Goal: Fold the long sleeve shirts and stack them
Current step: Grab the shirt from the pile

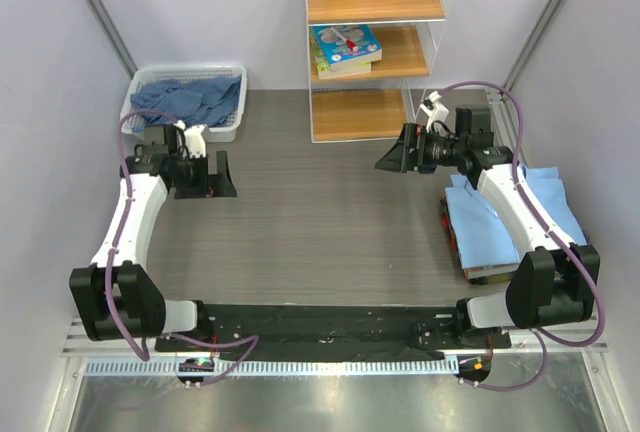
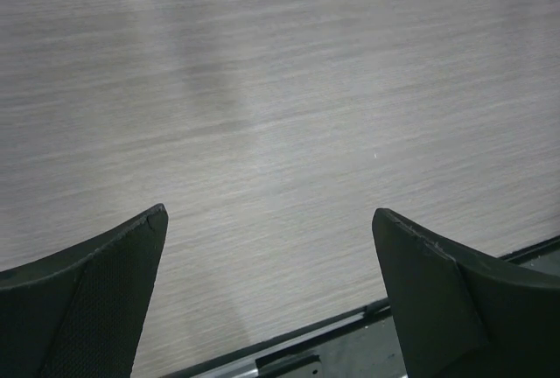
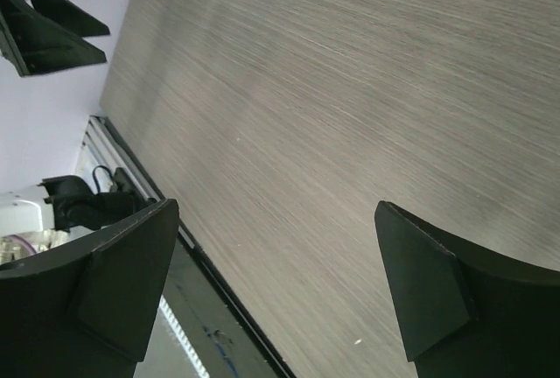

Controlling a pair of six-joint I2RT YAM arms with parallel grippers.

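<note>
A dark blue checked shirt (image 1: 195, 98) lies crumpled in the white mesh basket (image 1: 229, 132) at the back left. A plain light blue shirt (image 1: 500, 230) lies folded at the right of the table, under my right arm. My left gripper (image 1: 208, 174) is open and empty, just in front of the basket. My right gripper (image 1: 396, 155) is open and empty, left of the folded shirt, over bare table. Both wrist views show only open jaws over the grey wood-grain table (image 2: 280, 89); no shirt shows in them.
A wire-and-wood shelf unit (image 1: 372, 52) stands at the back centre with books (image 1: 346, 48) and small items. Pale walls close in both sides. A black strip and metal rail (image 1: 330, 337) run along the near edge.
</note>
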